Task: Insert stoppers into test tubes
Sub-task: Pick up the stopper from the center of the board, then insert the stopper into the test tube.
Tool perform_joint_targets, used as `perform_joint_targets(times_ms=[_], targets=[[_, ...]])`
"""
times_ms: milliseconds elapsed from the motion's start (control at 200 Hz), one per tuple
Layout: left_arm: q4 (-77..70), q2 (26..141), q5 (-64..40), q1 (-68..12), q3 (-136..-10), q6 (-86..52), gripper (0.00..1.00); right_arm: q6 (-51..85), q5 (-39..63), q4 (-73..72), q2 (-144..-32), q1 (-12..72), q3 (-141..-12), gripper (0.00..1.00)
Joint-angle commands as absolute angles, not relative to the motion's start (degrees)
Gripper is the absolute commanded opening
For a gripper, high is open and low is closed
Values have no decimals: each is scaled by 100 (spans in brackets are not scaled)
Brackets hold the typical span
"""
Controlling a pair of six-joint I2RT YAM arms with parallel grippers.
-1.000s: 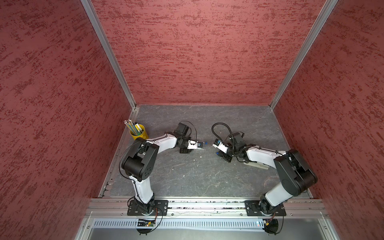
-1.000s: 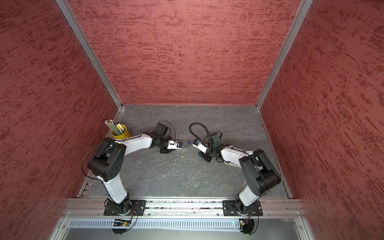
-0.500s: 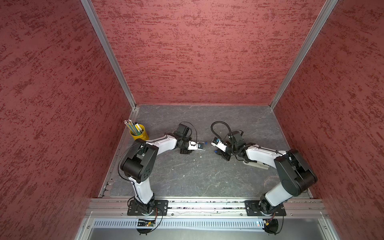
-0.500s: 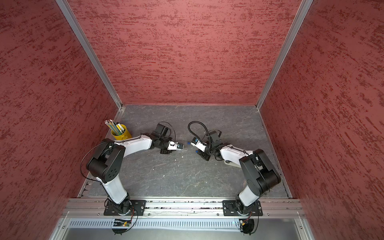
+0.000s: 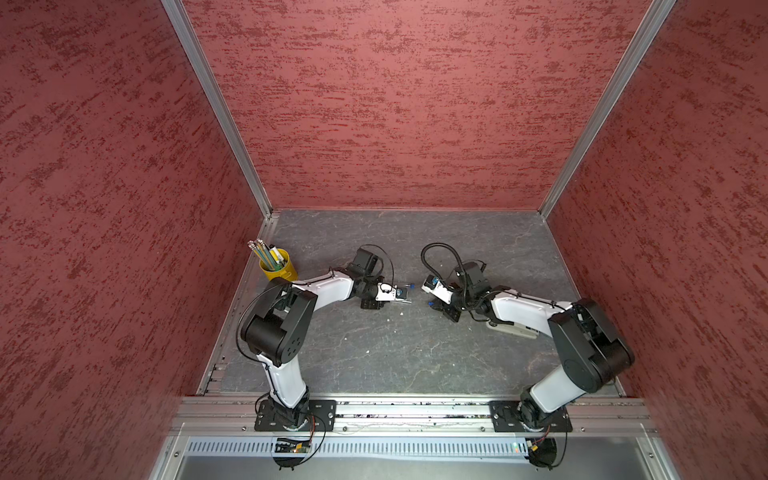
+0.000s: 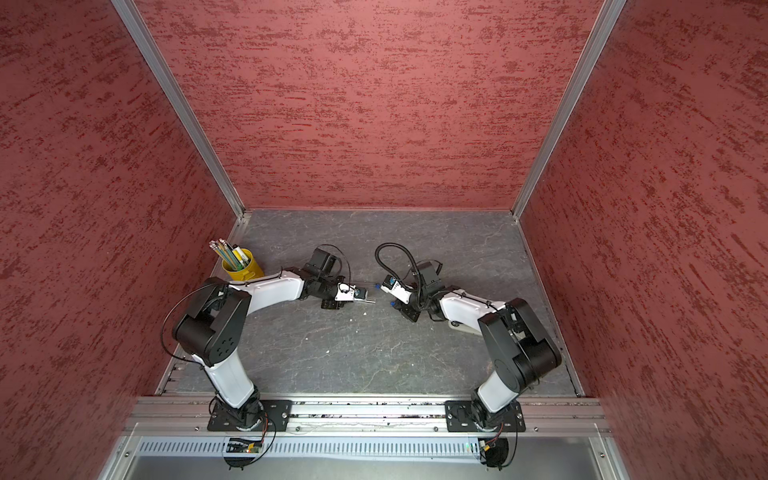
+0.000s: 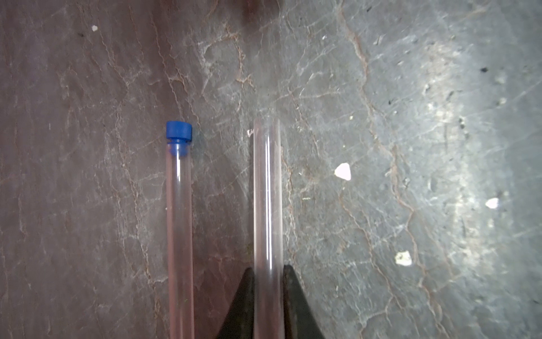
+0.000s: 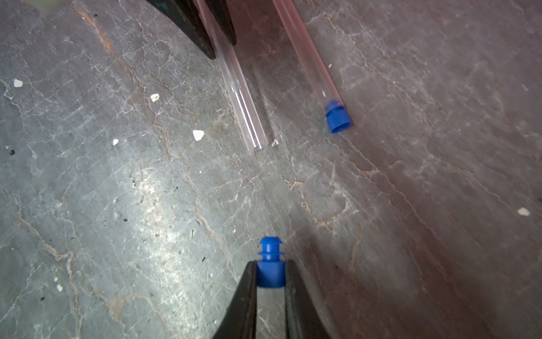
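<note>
Stopper (image 8: 269,249), bright blue, sits pinched by its cap in the clenched right gripper (image 8: 270,265), its ribbed plug end poking out past the black fingertips toward the open mouth of a clear test tube (image 8: 240,97). A stretch of bare grey, stone-patterned table (image 8: 146,205) lies between plug and mouth, and the two are roughly in line but well apart. The left gripper (image 7: 268,270) is clamped on that test tube, one finger on each side of the glass, with most of the tube's length reaching out beyond the tips. Whether the mouth touches the table cannot be told. Just beside it and nearly parallel, a second tube (image 7: 179,220) lies flat on the table outside the jaws, a second stopper (image 7: 179,133) already seated in its end. White specks (image 7: 343,171) dot the surface around them. In both top views the two arms reach in from opposite sides and nearly meet mid-table, while a yellow cup (image 5: 279,266) of pencils (image 5: 262,251) stands at the left edge, well away from the work.
</note>
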State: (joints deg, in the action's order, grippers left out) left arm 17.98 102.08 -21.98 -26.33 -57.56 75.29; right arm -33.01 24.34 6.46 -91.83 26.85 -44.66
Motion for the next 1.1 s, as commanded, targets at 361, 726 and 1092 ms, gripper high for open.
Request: perform_joint_targets(times_ms=[361, 726, 1092], targets=[[1481, 9503, -2503, -2667, -5429, 7411, 17, -3551, 2762, 660, -9201, 2742, -4825, 18], [1258, 9040, -2650, -2741, -5122, 7302, 18, -3428, 3095, 580, -8858, 2763, -4723, 18], [1196, 8888, -2707, -2769, -5063, 7348, 18, -3428, 3128, 651, -8667, 2865, -4713, 18]])
